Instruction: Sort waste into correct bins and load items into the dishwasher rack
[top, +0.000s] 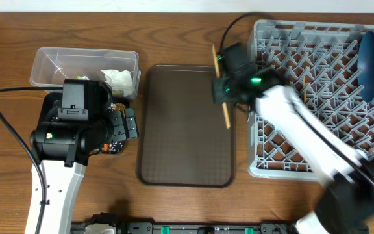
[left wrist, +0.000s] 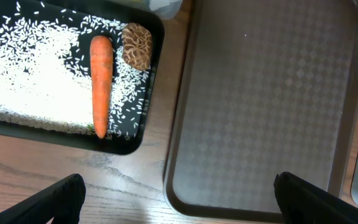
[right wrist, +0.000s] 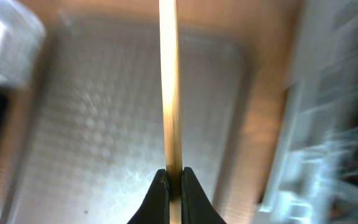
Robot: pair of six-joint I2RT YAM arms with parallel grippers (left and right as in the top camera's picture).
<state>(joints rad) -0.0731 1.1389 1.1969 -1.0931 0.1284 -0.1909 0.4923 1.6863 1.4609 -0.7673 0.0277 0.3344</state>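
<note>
I see brown serving tray [top: 186, 130] lying flat on wood-grain tabletop [top: 5, 65], mid-view, long sides running front to back. From left wrist view I read fine diamond texture on tray floor, raised rim, rounded corners. Black bar with green fittings [top: 174, 229] along near edge.

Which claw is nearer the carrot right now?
Left. The left claw hovers open just beside the carrot; the right claw, shut on a chopstick, is across the brown tray, by the rack.
</note>
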